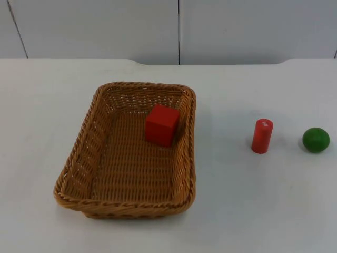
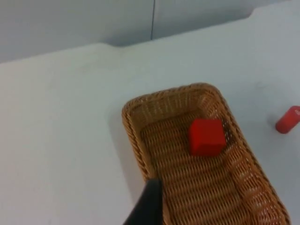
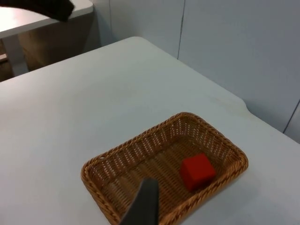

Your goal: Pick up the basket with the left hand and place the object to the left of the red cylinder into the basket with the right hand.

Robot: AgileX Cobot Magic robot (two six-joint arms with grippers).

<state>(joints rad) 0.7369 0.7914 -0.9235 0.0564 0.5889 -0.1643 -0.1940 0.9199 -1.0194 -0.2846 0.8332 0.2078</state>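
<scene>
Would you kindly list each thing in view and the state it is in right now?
wicker basket: resting flat on the table, upright, holding the cube.
red cube: inside the basket, near its far right corner.
red cylinder: standing upright on the table, right of the basket.
green ball: on the table, right of the cylinder, apart from it.

No legible text — perhaps none
</scene>
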